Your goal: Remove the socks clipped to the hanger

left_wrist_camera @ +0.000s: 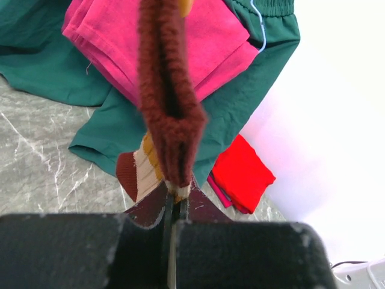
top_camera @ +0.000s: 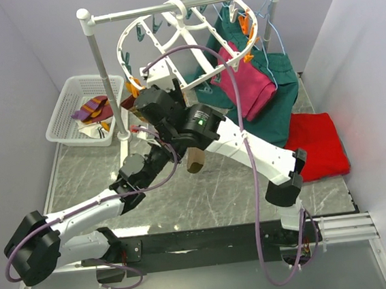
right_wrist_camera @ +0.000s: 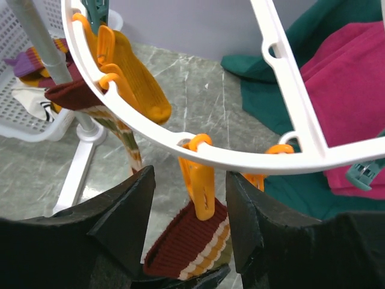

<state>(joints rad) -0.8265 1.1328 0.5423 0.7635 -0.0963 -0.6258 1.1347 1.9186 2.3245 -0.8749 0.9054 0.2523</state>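
Note:
The white oval hanger [top_camera: 167, 20] hangs from the pole; its rim [right_wrist_camera: 180, 135] crosses the right wrist view. My right gripper [right_wrist_camera: 189, 180] is open, with its jaws on either side of an orange clip [right_wrist_camera: 201, 186], not touching it. That clip holds the maroon cuff of a striped sock [right_wrist_camera: 192, 247]. My left gripper [left_wrist_camera: 174, 195] is shut on this sock [left_wrist_camera: 168, 90] just below the cuff, and the striped foot [left_wrist_camera: 141, 171] dangles beside it. A mustard sock [right_wrist_camera: 141, 78] and another striped sock [right_wrist_camera: 123, 135] hang clipped further left on the rim.
A white basket [top_camera: 72, 101] at back left holds removed socks [top_camera: 92, 110]. The white pole rack [top_camera: 104, 71] stands beside it. Dark green clothes [top_camera: 278, 102] and a magenta garment [top_camera: 245, 85] hang at right, and a folded red cloth [top_camera: 320, 146] lies there. Pale blue wire hangers [top_camera: 269, 14] hang at the pole's right end.

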